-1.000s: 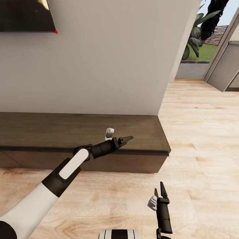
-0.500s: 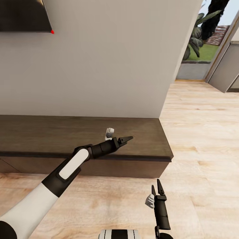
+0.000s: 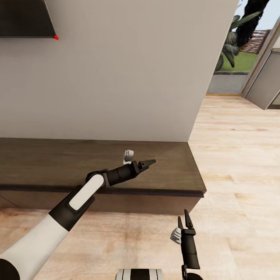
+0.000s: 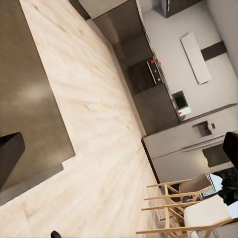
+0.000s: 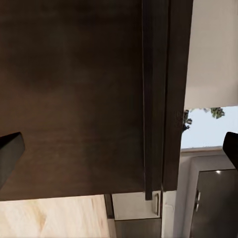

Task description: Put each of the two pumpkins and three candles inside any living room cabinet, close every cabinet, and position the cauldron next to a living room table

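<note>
The long low dark-brown cabinet (image 3: 46, 159) stands against the white wall with its fronts shut. My left gripper (image 3: 149, 162) hovers over the right part of its top. In the left wrist view its fingertips (image 4: 10, 153) stand far apart with nothing between them, above the cabinet's end (image 4: 29, 89). My right gripper (image 3: 183, 221) is open and empty, low over the floor in front of the cabinet's right end, facing the dark front (image 5: 74, 99). The pumpkins, candles, cauldron and table are out of view.
A wall TV's corner (image 3: 23, 17) hangs at the upper left. The wall ends at a corner (image 3: 212, 77), with glass doors (image 3: 241, 46) beyond. Light wood floor (image 3: 237, 163) spreads to the right. The left wrist view shows kitchen units (image 4: 148, 74) and wooden chairs (image 4: 178, 208).
The whole picture has shifted: the camera has moved closer to the cabinet and a little right. The right gripper rose slightly in the picture. The left arm holds its pose.
</note>
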Motion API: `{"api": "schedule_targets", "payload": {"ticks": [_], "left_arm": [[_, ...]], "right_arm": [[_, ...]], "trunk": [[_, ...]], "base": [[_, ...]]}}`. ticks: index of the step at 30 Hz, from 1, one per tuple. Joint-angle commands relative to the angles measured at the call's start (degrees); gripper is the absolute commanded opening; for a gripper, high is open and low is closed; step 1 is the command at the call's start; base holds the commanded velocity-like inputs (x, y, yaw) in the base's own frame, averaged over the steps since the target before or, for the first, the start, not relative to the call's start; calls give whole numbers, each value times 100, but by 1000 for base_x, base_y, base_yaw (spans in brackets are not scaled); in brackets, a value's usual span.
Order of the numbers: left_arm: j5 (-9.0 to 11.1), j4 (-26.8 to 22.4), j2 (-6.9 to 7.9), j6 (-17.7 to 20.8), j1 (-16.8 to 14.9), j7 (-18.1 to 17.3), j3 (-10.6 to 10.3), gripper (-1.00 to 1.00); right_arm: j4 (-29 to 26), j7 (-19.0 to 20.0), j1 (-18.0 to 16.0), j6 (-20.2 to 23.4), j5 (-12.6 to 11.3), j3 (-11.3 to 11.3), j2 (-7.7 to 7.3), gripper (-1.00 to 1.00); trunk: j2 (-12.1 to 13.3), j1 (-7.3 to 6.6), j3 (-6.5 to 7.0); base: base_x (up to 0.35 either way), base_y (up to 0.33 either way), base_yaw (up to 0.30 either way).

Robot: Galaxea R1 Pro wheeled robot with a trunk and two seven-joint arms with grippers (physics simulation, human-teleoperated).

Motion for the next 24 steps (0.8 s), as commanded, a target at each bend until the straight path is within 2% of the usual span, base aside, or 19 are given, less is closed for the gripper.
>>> {"api": "schedule_targets", "payload": {"ticks": [1, 8, 20, 24], "left_arm": [[1, 0, 0, 0, 0, 0, 0, 100], [2, 0, -1, 0, 0, 1, 0, 100], [1, 3, -3, 0, 0, 1, 0, 100], [1, 4, -7, 0, 0, 1, 0, 100]], "right_arm": [[1, -1, 1, 0, 0, 0, -1, 100], [4, -1, 1, 0, 0, 0, 1, 100], [-62, 9, -7, -14, 3, 0, -39, 100], [-121, 22, -7, -17, 8, 0, -37, 100]], "trunk": [[0, 0, 0], [0, 0, 0], [0, 0, 0], [0, 0, 0]], "base": [[8, 0, 0], [155, -101, 0], [13, -8, 0], [191, -19, 0]]}}
